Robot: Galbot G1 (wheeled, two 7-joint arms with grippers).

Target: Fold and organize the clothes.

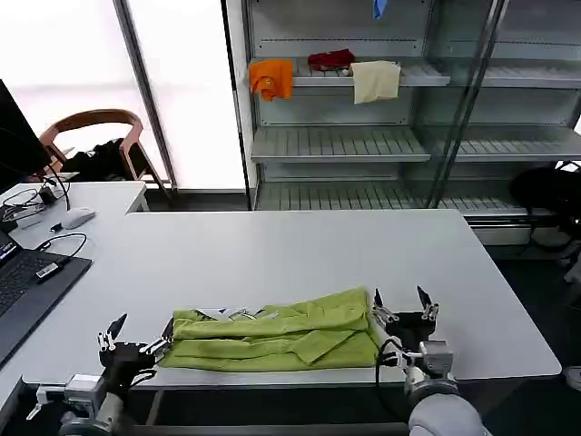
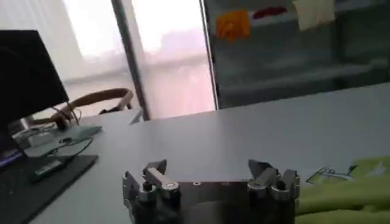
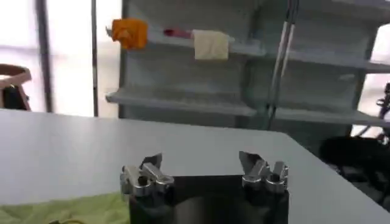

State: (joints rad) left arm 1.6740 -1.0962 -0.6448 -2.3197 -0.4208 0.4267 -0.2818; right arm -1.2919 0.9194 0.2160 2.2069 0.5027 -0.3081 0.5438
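Grippers both low at the near edge of the table, one at each end of the shirt. Left gripper (image 1: 136, 334): fingers spread wide, nothing between them, its inner finger just beside the shirt's left end; contact cannot be judged. In the left wrist view the same gripper (image 2: 211, 181) shows two dull metal fingertips well apart, with green fabric beside one of them. Right gripper (image 1: 400, 304): fingers also spread wide and empty, just beside the shirt's right end. In the right wrist view this gripper (image 3: 204, 173) has grey metal tips over bare tabletop, green cloth near one finger.

Lime-green T-shirt (image 1: 277, 333): thin, soft fabric, folded into a long flat band running left to right along the near edge of the white table (image 1: 300, 245), with creases and overlapping layers. White label (image 1: 234, 313) at the upper left of the band; any writing too small to read.

Further out: laptop (image 1: 27, 286) and mouse (image 1: 77, 217) at the table's left. Behind, grey slatted metal shelving (image 1: 340, 145) carrying an orange cloth (image 1: 270, 78), a dark red cloth (image 1: 330, 60) and a cream cloth (image 1: 376, 81) draped over the shelf edge.
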